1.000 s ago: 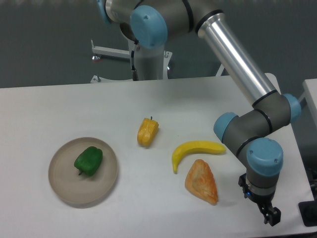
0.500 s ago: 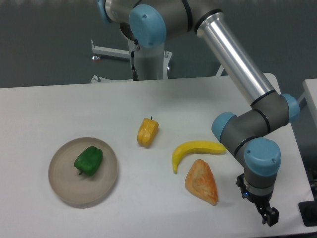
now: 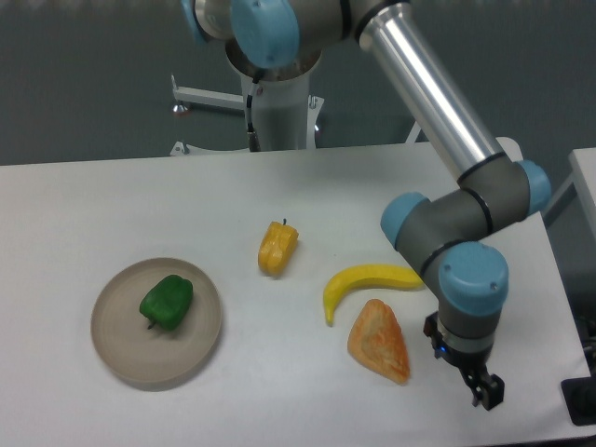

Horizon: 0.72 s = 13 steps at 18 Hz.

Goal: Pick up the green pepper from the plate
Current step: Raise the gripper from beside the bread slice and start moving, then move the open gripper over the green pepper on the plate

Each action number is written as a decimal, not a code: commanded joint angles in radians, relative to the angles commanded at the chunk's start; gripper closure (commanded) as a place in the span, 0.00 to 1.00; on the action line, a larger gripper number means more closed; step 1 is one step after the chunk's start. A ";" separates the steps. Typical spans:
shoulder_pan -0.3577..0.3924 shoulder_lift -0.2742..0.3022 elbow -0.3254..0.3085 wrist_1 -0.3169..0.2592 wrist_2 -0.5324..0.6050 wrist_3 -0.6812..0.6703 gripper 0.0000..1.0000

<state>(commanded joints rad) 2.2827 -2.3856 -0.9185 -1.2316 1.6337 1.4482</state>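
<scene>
Green pepper [image 3: 167,301] on the plate [image 3: 121,349], near left; gripper [image 3: 485,393] far off at the near right.

Lying on the plate's middle, stem toward the near side. Between plate and arm: yellow-orange pepper [image 3: 277,248] mid-table, banana [image 3: 368,281] to its right, orange wedge-shaped piece [image 3: 380,341] just nearer, almost touching the banana. Gripper low beside that wedge; finger spacing impossible to tell. White table [image 3: 112,205] underneath it all.

The scene is viewed by one fixed camera, set in front of the table [image 3: 112,196] and raised above it, angled downward toward the arm's base [image 3: 279,116]. The whole tabletop is taken in from moderate range. No second view is given.
</scene>
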 joint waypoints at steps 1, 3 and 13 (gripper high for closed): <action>-0.011 0.026 -0.028 -0.017 0.000 -0.021 0.00; -0.035 0.075 -0.077 -0.037 -0.003 -0.104 0.00; -0.143 0.311 -0.400 -0.031 -0.212 -0.569 0.00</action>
<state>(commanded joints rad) 2.1400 -2.0741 -1.3189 -1.2625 1.4221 0.8792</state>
